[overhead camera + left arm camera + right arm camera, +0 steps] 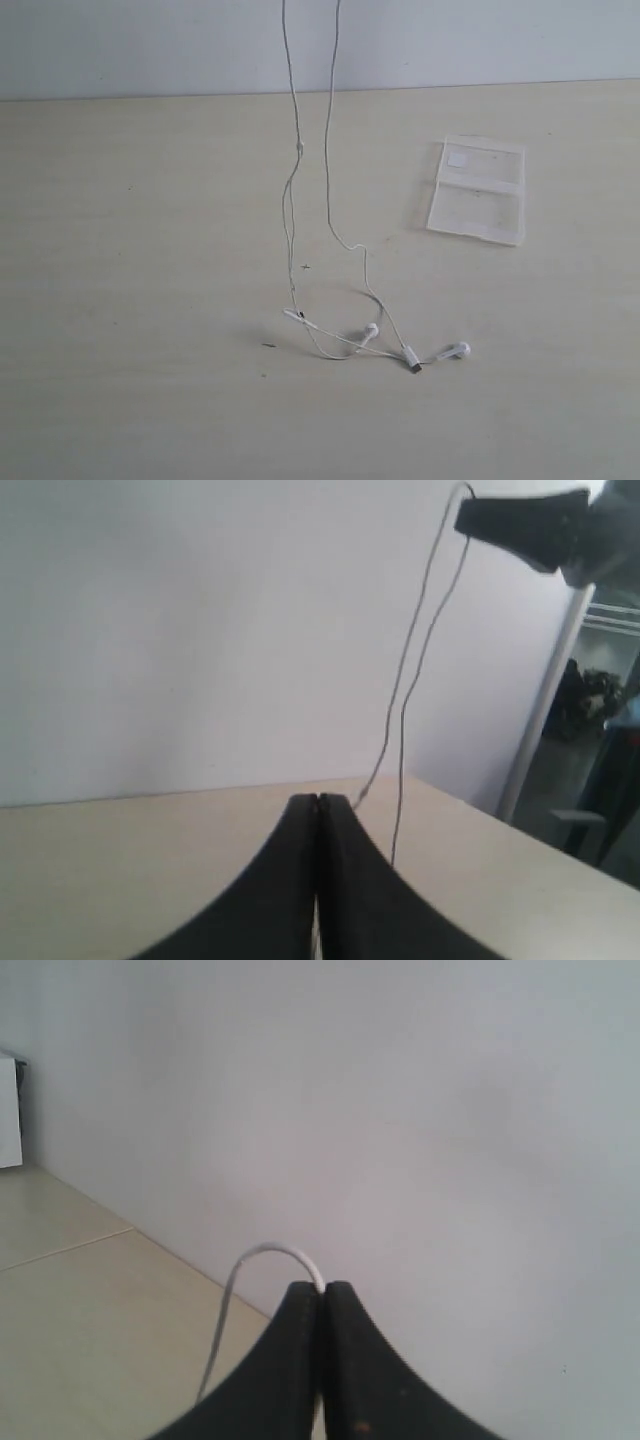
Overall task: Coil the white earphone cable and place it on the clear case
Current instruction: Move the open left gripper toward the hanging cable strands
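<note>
The white earphone cable (327, 180) hangs in two thin strands from above the exterior view down to the table. Its two earbuds (458, 351) and loose loops lie on the tabletop. My right gripper (322, 1287) is shut on the cable (262, 1250), which arcs out of its tips and drops away. In the left wrist view, both strands (401, 770) hang from the right gripper (465, 515), high over the table. My left gripper (317, 800) is shut, and one strand passes just behind its tips. The clear case (478, 190) lies flat at the right, apart from the cable.
The beige table (130, 300) runs back to a white wall (120, 40). A table corner (560, 860) and a white post (545, 700) show in the left wrist view.
</note>
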`<action>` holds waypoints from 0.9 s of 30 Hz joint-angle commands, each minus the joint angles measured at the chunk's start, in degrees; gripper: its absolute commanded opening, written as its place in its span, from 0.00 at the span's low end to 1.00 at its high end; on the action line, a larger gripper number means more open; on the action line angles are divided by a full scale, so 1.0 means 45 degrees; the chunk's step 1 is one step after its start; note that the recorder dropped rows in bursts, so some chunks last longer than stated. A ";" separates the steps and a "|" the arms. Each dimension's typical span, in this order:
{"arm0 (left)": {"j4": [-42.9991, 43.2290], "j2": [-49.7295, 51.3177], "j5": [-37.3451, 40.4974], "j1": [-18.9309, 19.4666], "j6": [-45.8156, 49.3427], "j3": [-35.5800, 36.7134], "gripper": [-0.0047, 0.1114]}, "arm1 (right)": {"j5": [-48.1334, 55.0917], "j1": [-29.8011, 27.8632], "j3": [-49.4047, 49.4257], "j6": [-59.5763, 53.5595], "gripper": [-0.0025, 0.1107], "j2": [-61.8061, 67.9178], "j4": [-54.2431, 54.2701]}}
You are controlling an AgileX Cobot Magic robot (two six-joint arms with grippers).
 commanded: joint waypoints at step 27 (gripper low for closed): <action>0.3082 1.2102 -0.5708 -0.2176 0.3401 -0.5653 0.63 | -0.0134 0.0034 -0.0098 -0.0240 0.02 0.0149 -0.0115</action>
